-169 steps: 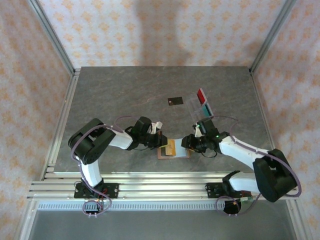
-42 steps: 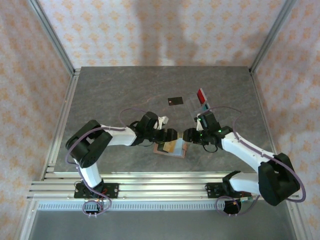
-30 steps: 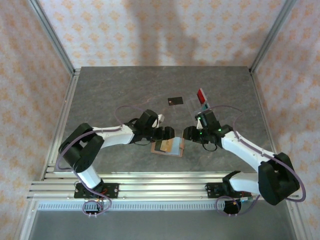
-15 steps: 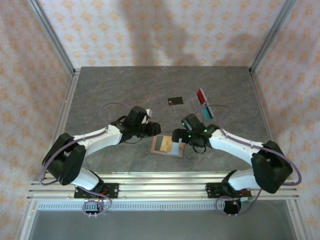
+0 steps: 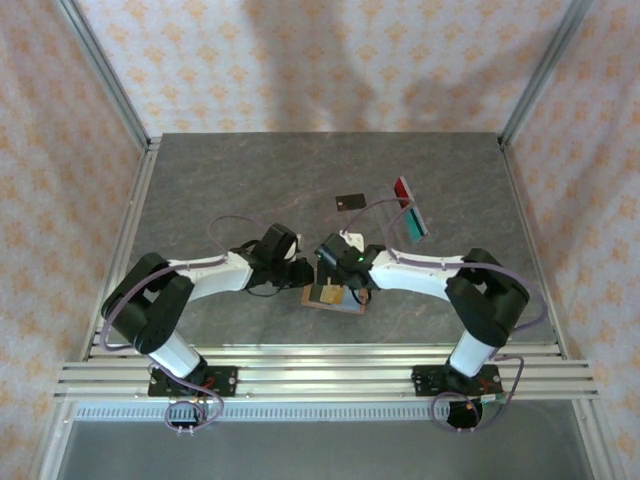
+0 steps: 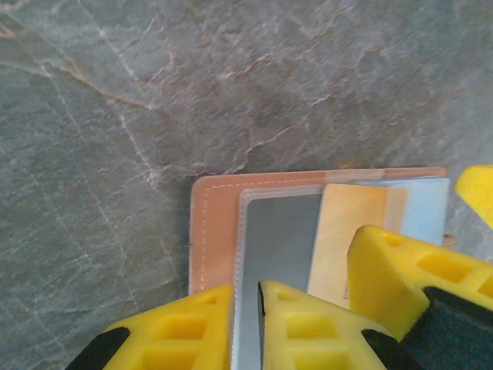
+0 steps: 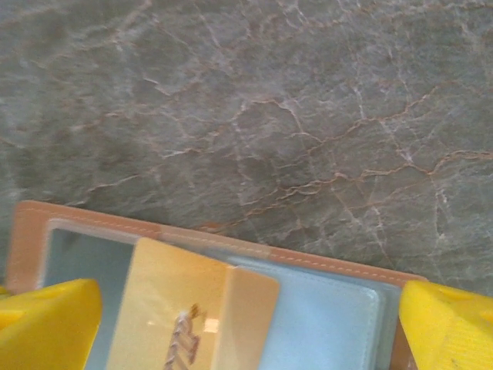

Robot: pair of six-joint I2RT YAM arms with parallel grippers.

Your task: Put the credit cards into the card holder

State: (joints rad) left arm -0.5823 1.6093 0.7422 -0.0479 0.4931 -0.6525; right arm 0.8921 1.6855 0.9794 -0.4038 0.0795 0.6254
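The tan card holder (image 5: 335, 298) lies open on the table near the front, with clear sleeves and a gold card (image 7: 173, 308) tucked in it. My left gripper (image 5: 307, 274) is at its left end, jaws closing on the edge of a clear sleeve (image 6: 246, 324). My right gripper (image 5: 338, 282) hovers wide open over the holder (image 7: 339, 266), one of its yellow fingers (image 6: 412, 277) beside my left ones. The black credit card (image 5: 350, 201) lies flat further back. The red card (image 5: 403, 188) and teal card (image 5: 415, 222) rest at the back right.
Grey marble table (image 5: 230, 180) with a metal frame rail (image 5: 130, 250) along its left side and patterned walls around it. The right arm's elbow (image 5: 490, 290) sticks out at the right front.
My right arm swung left over the holder and its jaws opened wide. My left gripper is now closing on the sleeve edge. The holder shifted slightly.
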